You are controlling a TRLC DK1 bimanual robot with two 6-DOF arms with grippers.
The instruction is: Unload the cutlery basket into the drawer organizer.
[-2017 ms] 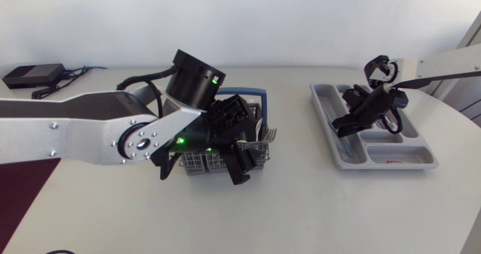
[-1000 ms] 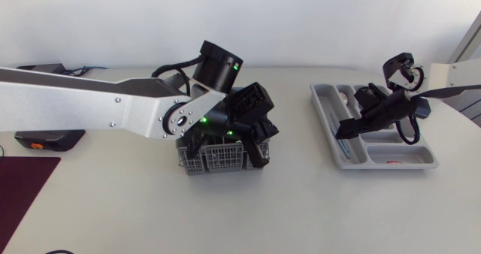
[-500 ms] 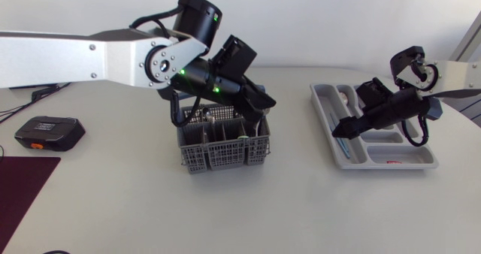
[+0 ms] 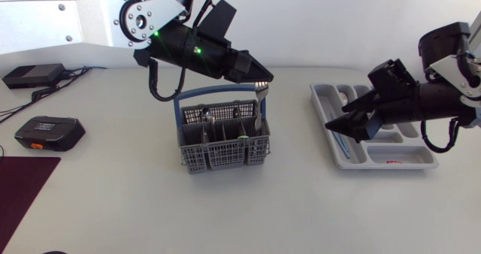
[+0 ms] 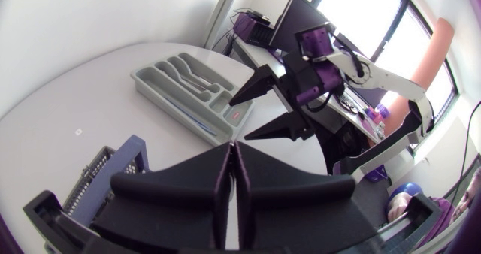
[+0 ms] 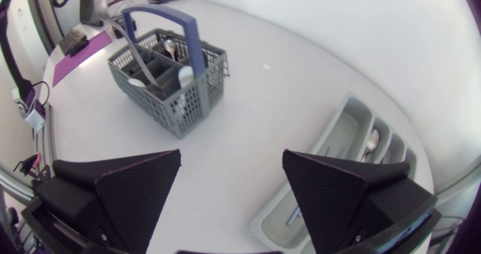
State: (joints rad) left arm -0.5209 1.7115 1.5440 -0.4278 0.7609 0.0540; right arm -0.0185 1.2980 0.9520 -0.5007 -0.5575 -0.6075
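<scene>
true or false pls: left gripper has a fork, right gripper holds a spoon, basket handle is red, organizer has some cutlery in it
1. The left gripper is shut on a fork over the basket. True.
2. The right gripper holds a spoon. False: its fingers are wide apart and hold nothing; it hangs over the organizer.
3. The basket has a red handle. False: the handle is blue and the basket is grey.
4. The organizer has some cutlery in it. True.
</scene>
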